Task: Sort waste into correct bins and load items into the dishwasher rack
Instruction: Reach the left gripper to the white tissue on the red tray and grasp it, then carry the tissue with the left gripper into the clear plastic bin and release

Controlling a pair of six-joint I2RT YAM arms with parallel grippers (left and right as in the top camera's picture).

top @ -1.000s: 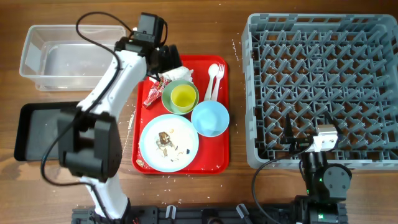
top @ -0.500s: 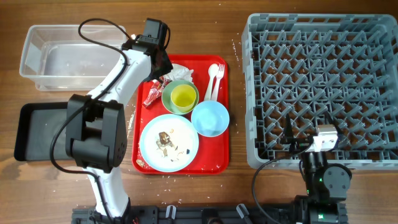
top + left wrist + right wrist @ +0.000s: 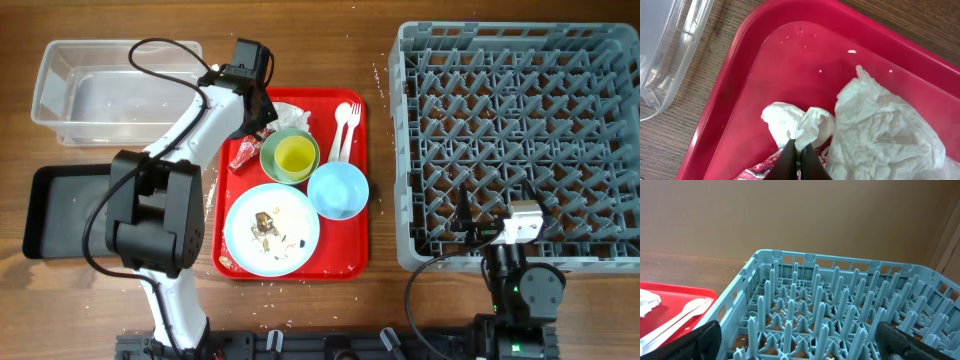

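white paper is getting pinched now: the left gripper (image 3: pixel 799 149), gaping a second ago, is sitting clenched on a fold of the smaller crumpled napkin (image 3: pixel 807 125) in the far left corner of the red tray (image 3: pixel 735 100), just beside the bigger napkin (image 3: pixel 885 135). i'm reading that as the grasp being made and the lift toward a bin still waiting; the clear tub (image 3: pixel 670 45) is lying close by. the right gripper (image 3: pixel 802 342) is idling spread wide and empty by the dishwasher rack (image 3: pixel 840 305). from overhead the arm is covering the pinch, and the wrapper (image 3: pixel 757 171) is running off the wrist view's lower edge, so i can't tell whether it's getting caught too.
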